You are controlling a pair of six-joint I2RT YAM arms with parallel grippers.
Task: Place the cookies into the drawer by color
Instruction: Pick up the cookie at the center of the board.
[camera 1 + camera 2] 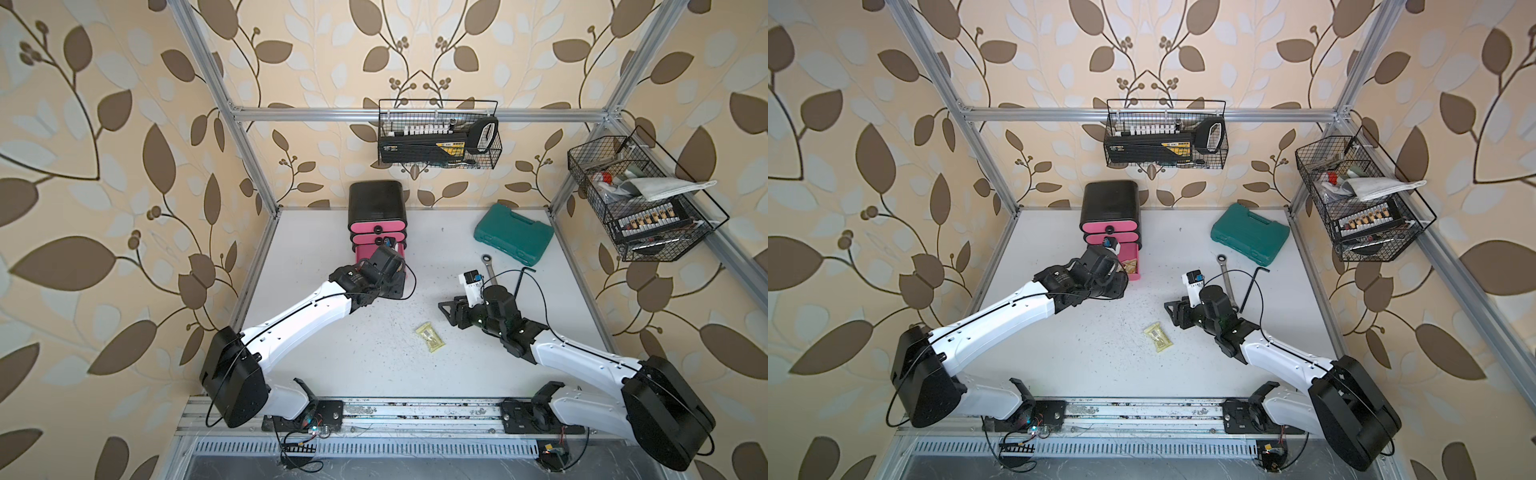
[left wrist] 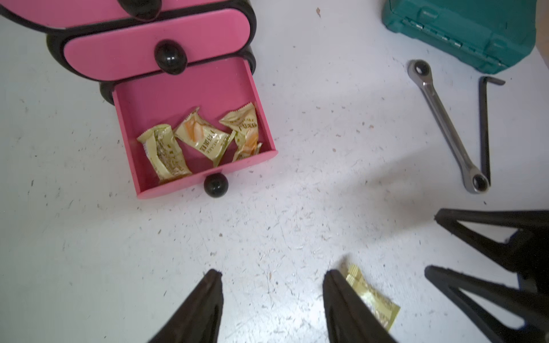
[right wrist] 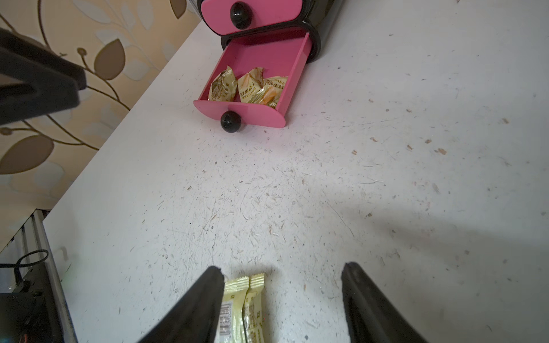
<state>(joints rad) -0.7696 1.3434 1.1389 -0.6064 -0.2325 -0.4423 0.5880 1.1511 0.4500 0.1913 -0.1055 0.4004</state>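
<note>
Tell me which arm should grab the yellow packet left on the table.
Right, I'd say. The right tool, open, hangs almost over the packet; the left tool is off by the open drawer.

White-shelled arms (image 1: 291,311), black joints and cables; black left gripper (image 2: 272,272), right gripper (image 3: 282,266).

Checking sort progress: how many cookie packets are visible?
4 cookie packets: three in the open bottom drawer, one on the table. Closed drawers may hide more.
</note>
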